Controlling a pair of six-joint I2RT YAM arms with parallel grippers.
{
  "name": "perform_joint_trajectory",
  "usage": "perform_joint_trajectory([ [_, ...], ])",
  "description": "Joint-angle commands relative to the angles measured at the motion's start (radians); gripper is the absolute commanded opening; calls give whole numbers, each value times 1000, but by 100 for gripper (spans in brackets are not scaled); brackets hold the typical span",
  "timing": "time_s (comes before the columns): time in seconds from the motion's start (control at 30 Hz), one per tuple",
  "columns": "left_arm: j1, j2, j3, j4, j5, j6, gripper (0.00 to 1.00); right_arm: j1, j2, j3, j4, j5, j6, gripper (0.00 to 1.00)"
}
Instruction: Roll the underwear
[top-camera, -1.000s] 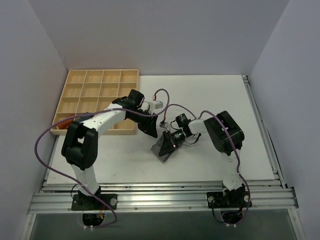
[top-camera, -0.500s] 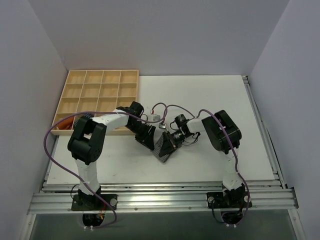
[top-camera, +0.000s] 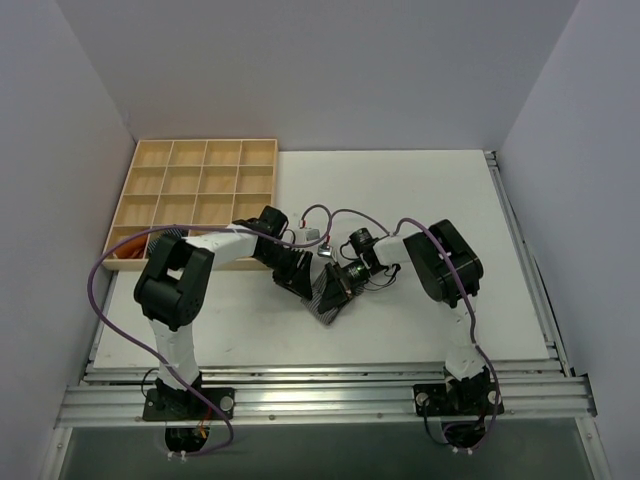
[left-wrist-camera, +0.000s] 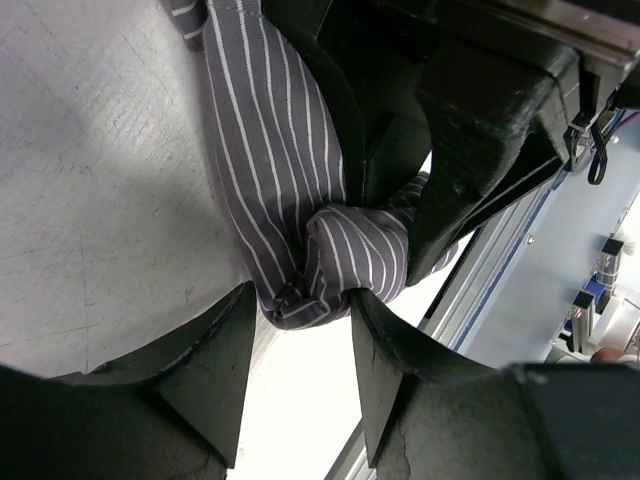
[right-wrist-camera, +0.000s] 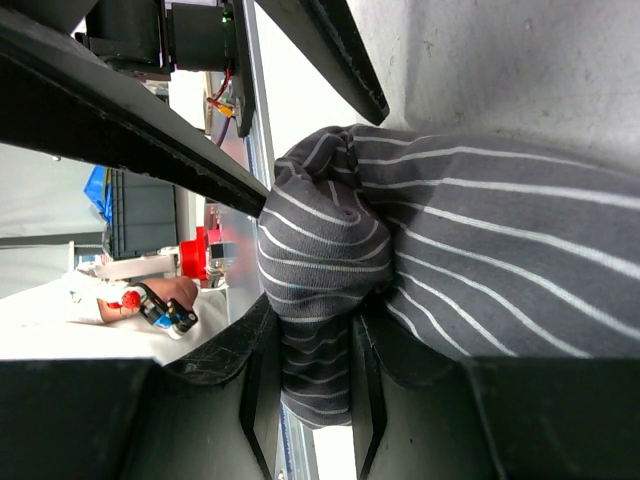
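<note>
Underwear (top-camera: 323, 299) pinched in right gripper (right-wrist-camera: 312, 340); left gripper (left-wrist-camera: 303, 295) parted astride; wooden tray (top-camera: 200, 142) behind.

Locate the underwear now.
Top view: the underwear lies on the table centre, pinched by the right gripper, the left gripper open at its bunched end.

Your left arm (top-camera: 165, 300) and right arm (top-camera: 445, 265) both wear smooth white shells between chunky black joint housings, each trailing a looping purple cable (top-camera: 92, 290) up from a black base (top-camera: 185, 400), and they end in matte black, wedge-shaped pincer fingers (left-wrist-camera: 205, 375).
</note>
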Motion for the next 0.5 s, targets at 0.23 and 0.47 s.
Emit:
perform_joint_trajectory([
  [0.23,-20,-38,-32,118,65,-75,53,6,55,-24,-42,228,-36,19],
  [0.47,-43,16,-9,86,42,-86,9,5,27,-25,-10,326,29,23],
])
